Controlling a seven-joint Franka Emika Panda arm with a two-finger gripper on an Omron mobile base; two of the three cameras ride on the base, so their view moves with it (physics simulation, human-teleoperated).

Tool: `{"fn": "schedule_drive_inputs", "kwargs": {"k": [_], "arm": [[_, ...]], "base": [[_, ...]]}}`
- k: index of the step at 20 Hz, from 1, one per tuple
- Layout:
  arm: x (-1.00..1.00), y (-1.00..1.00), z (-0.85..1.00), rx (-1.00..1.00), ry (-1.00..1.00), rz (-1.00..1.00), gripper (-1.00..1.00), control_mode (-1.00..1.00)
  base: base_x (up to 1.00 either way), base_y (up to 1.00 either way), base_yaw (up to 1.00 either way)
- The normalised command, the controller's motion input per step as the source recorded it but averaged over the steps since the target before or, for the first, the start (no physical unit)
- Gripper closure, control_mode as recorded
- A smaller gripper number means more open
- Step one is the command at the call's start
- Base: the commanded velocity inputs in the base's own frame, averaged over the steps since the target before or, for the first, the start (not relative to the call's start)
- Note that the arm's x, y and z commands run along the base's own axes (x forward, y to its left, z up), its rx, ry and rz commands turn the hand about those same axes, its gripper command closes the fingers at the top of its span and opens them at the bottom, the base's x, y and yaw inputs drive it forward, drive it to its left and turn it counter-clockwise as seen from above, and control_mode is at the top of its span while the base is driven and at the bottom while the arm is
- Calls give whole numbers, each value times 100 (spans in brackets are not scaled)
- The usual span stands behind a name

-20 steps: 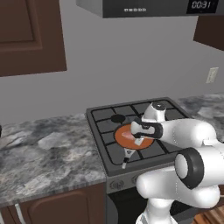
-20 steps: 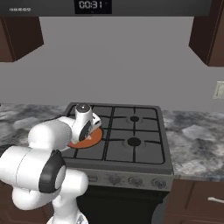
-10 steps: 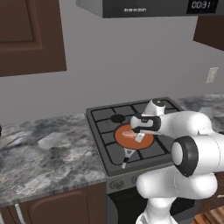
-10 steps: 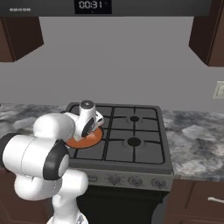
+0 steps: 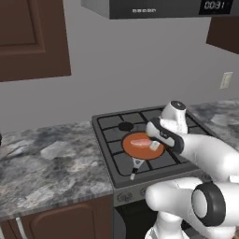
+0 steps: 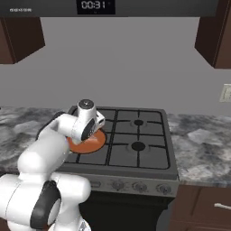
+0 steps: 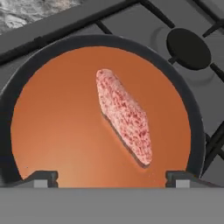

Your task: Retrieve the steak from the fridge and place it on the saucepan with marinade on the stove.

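Hand view shows the steak (image 7: 124,116) lying in the saucepan (image 7: 57,131) on the stove (image 5: 108,140), gripper (image 7: 112,177) jaws spread wide, holding nothing.

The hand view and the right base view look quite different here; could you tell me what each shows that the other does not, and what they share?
The hand view shows the steak lying in the orange-brown marinade, with the open pincer above it, tips spread wide. The right base view shows the stove's front knobs, the marbled counter, a wall outlet and the clock overhead. Both show the saucepan on the black grates.
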Motion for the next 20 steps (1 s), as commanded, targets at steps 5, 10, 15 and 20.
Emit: {"fn": "schedule_drive_inputs", "kwargs": {"k": [5,10,15,20], "arm": [[-94,-32,82,1,-35,0,-100,-100],[-100,-64,51,12,-43,0,-100,-100],[-98,-80,43,19,-40,0,-100,-100],[-53,-71,51,17,-22,0,-100,-100]], "base": [[0,0,0],[0,0,0],[0,0,0],[0,0,0]]}}
